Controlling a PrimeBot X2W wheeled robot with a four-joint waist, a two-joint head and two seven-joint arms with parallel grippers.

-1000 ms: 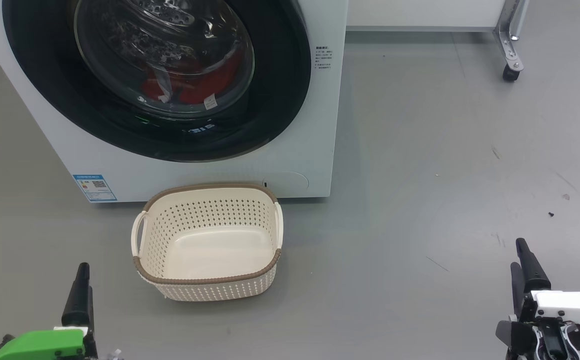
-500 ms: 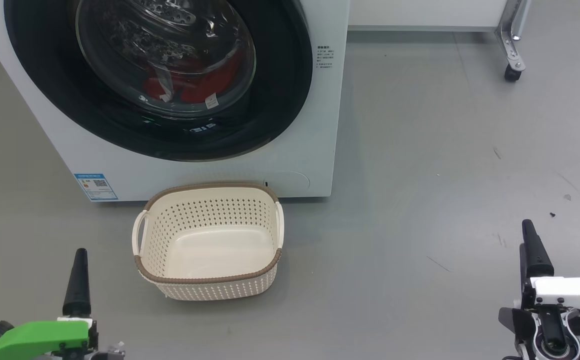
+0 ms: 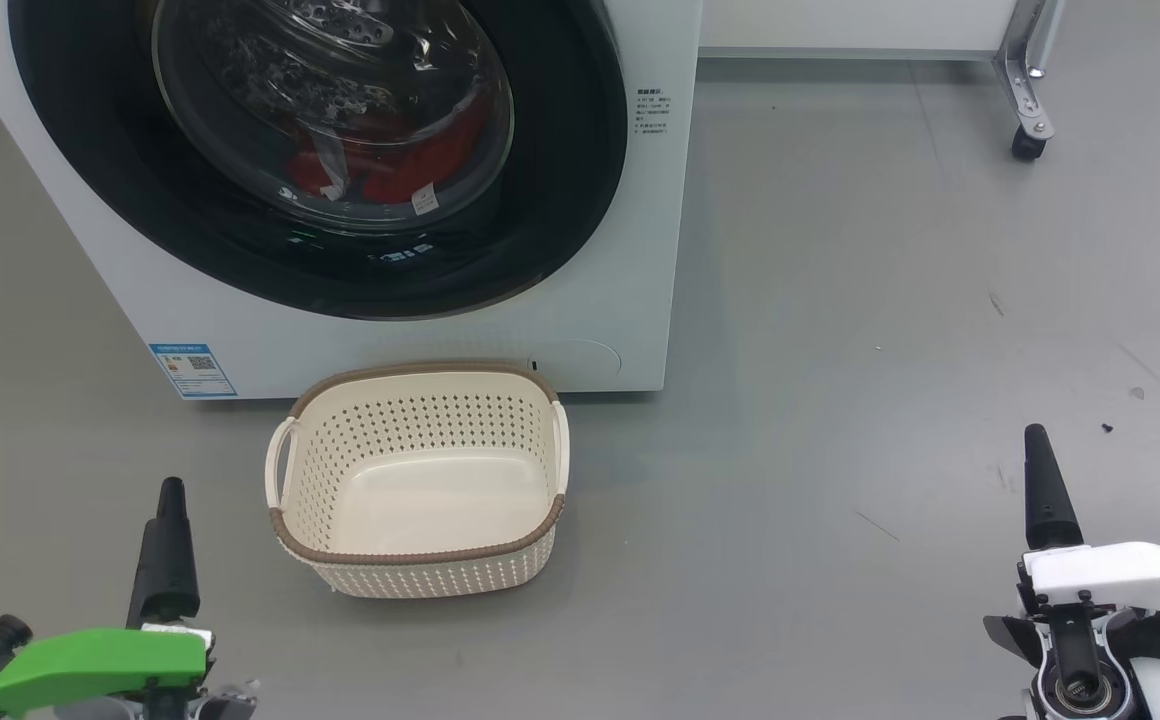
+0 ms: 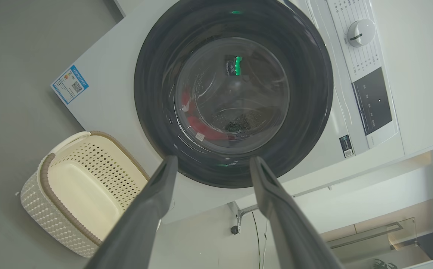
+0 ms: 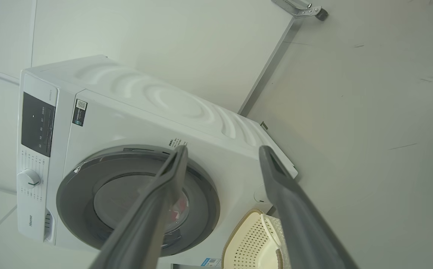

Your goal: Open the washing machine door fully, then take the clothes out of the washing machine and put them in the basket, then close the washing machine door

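The washing machine [image 3: 655,250] stands at the upper left of the head view. Its door [image 3: 560,200], black-rimmed with a glass bowl, lies shut against the front. Red clothes [image 3: 440,155] with a white tag show through the glass. The empty cream basket [image 3: 420,575] sits on the floor just in front of the machine. My left gripper [image 4: 212,162] hangs open and empty, aimed at the door [image 4: 313,112], with one finger [image 3: 168,540] left of the basket. My right gripper [image 5: 222,149] is also open and empty, its finger [image 3: 1045,490] far right of the basket.
Grey floor [image 3: 890,350] stretches to the right of the machine. A metal leg on a caster [image 3: 1025,145] stands at the back right beneath a white panel. The machine's control panel and knob [image 4: 358,33] sit above the door.
Both grippers have moved forward, their fingers reaching higher up the head view. The door stays shut, and the basket and clothes lie as before.
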